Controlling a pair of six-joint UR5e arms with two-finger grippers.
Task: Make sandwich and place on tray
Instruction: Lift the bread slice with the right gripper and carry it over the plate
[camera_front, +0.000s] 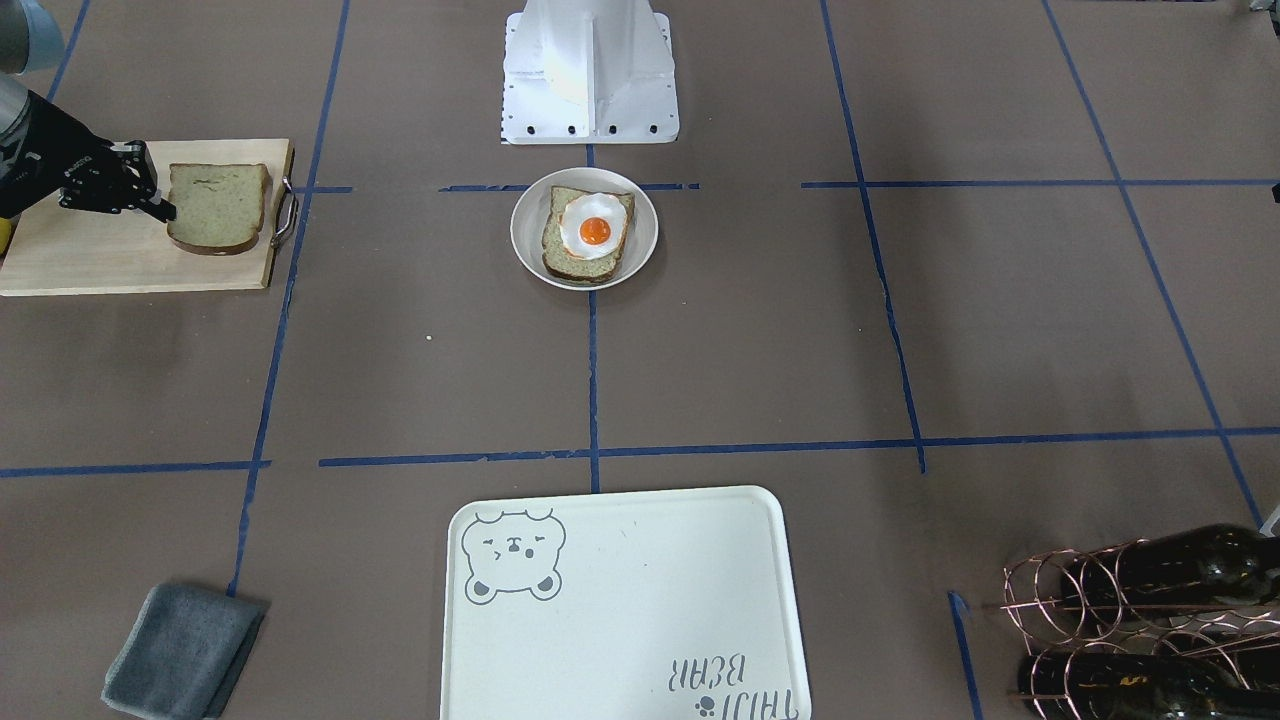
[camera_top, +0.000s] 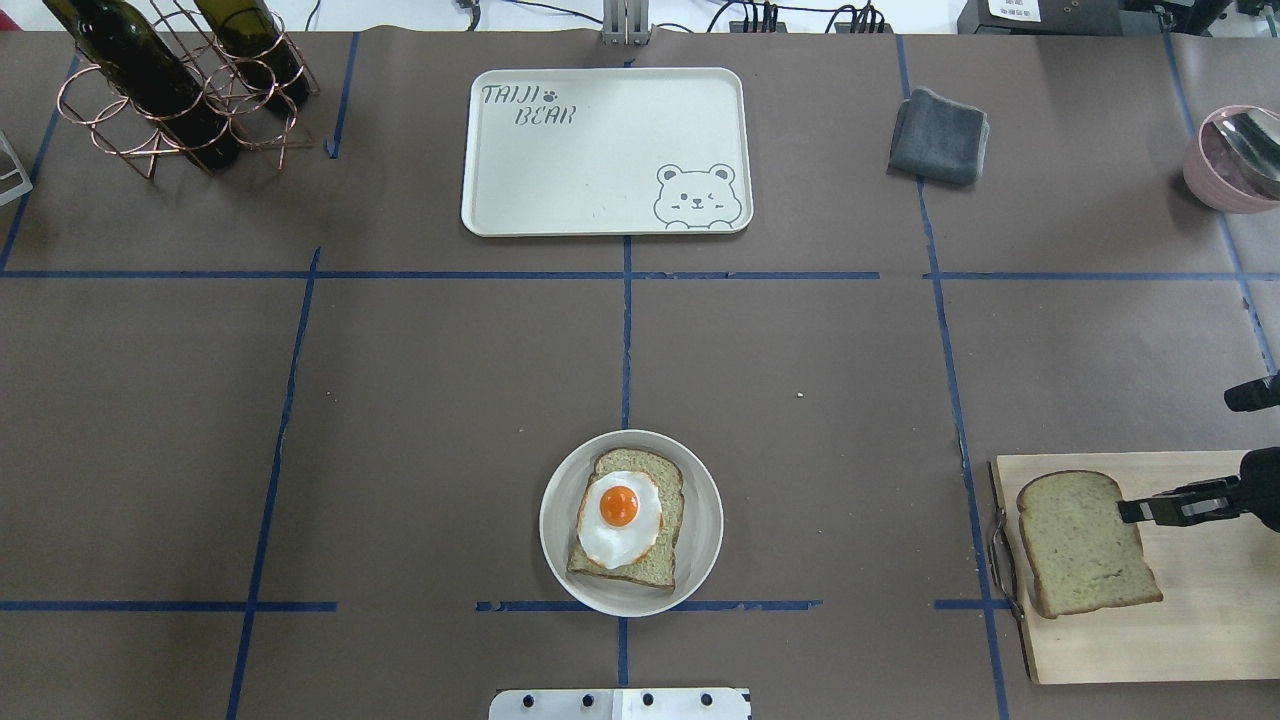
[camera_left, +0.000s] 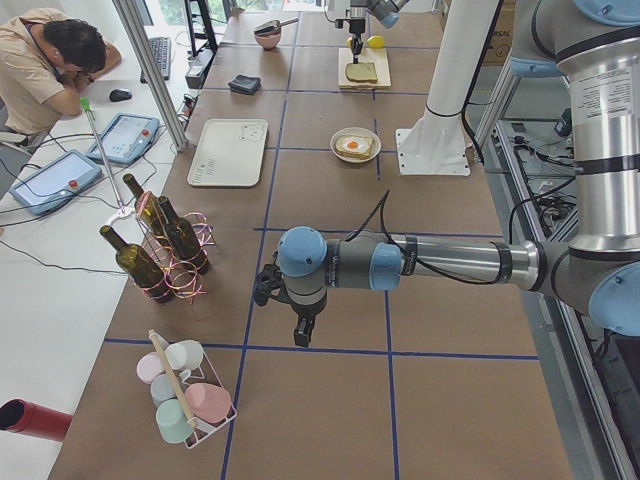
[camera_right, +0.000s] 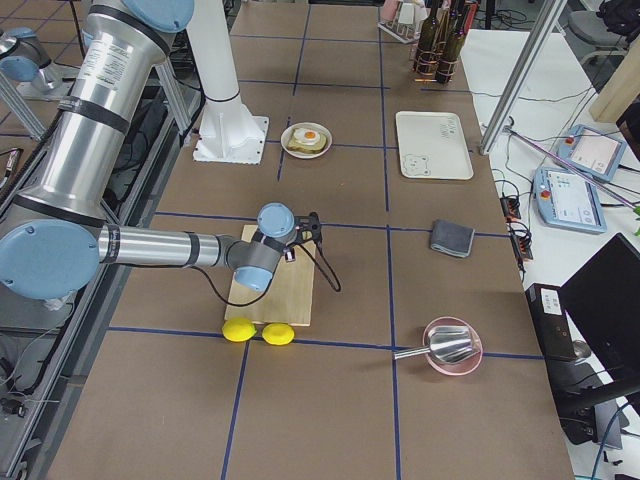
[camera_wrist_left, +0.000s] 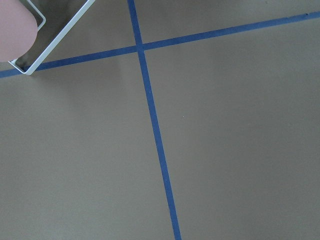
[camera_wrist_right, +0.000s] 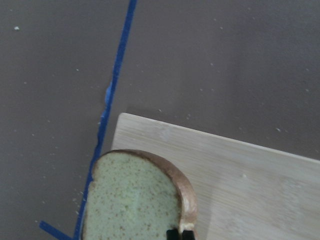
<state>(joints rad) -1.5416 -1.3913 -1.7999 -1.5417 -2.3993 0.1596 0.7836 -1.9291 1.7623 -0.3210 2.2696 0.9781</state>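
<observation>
One bread slice (camera_top: 662, 556) lies on a small round white plate (camera_top: 556, 520) with the fried egg (camera_top: 620, 510) on top of it. A second bread slice (camera_top: 1080, 545) is over the wooden cutting board (camera_top: 1180, 620). My right gripper (camera_top: 1130, 512) is shut on that slice's crust edge. In the right wrist view the fingertips (camera_wrist_right: 180, 234) pinch the crust of the slice (camera_wrist_right: 132, 205). The white bear tray (camera_top: 600, 170) is bare. My left gripper (camera_left: 300, 338) shows only in the exterior left view, over bare table, and I cannot tell if it is open or shut.
A wire rack with wine bottles (camera_top: 170, 90) stands at the far left, near the tray. A grey cloth (camera_top: 938, 135) lies right of the tray and a pink bowl with a spoon (camera_top: 1235, 160) farther right. Two lemons (camera_right: 258, 331) lie by the board. A cup rack (camera_left: 185, 400) is near the left gripper.
</observation>
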